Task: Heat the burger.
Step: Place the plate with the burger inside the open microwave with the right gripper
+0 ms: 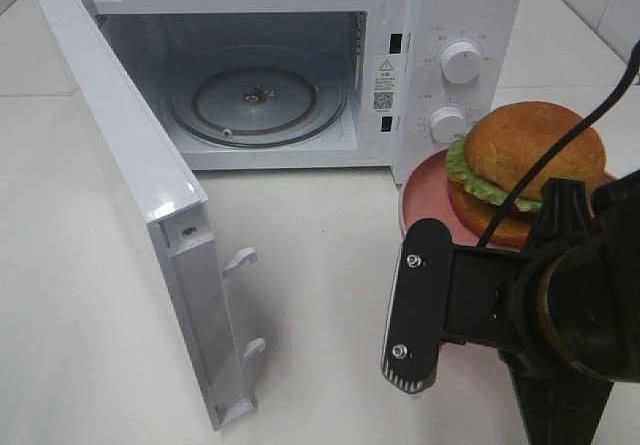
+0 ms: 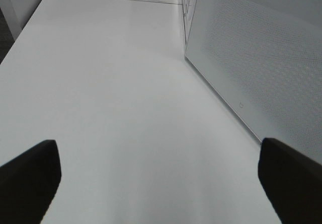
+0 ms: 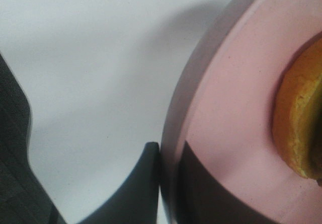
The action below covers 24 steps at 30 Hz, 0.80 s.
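The burger [image 1: 530, 155], with a golden bun and green lettuce, sits on a pink plate [image 1: 425, 190] to the right of the microwave. My right gripper [image 3: 168, 153] is shut on the plate's rim [image 3: 221, 98], one finger outside it and one on the inside. An edge of the burger [image 3: 299, 128] shows near those fingers. In the exterior high view the right arm [image 1: 560, 305] hides its own fingers. My left gripper [image 2: 157, 143] stands open over bare table, nothing between its fingers, beside the microwave door [image 2: 261, 58].
The white microwave [image 1: 450, 25] stands at the back with its door [image 1: 140, 185] swung fully open to the left. A glass turntable [image 1: 255, 105] lies in its cavity. Two knobs [image 1: 460, 62] are on its right panel. White table [image 1: 310, 295] lies in front.
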Available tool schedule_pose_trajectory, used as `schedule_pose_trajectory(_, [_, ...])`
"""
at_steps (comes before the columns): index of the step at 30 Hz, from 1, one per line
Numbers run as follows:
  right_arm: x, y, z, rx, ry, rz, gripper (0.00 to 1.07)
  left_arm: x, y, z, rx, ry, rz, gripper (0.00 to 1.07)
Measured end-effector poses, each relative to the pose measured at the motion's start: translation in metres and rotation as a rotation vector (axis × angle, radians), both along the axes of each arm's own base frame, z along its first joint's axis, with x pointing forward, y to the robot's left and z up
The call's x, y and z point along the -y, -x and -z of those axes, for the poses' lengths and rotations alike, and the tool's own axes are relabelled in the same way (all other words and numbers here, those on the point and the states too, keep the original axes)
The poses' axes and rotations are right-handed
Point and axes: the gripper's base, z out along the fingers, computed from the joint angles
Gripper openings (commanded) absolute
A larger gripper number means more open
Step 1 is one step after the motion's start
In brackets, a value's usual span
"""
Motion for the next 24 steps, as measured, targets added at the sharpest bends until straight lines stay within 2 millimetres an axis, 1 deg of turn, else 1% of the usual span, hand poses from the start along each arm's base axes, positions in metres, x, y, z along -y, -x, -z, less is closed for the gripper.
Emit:
schedule_pose_trajectory(7, [-0.004, 0.000, 0.001, -0.003, -0.004, -0.091, 0.03, 0.000, 0.000, 0.000, 0.000, 0.000, 0.000, 1.00])
schedule_pose_trajectory(10, [-0.007, 0.000, 0.001, -0.005, 0.001, -0.153, 0.00, 0.000, 0.000, 0.000, 0.000, 0.000, 0.000, 1.00])
schedule_pose_trajectory(17, [-0.011, 0.000, 0.001, -0.004, 0.011, -0.256, 0.00, 0.000, 0.000, 0.000, 0.000, 0.000, 0.000, 1.00])
schedule_pose_trajectory(24, [-0.015, -0.002, 0.000, 0.039, 0.028, -0.369, 0.00, 0.000, 0.000, 0.000, 0.000, 0.000, 0.000, 1.00])
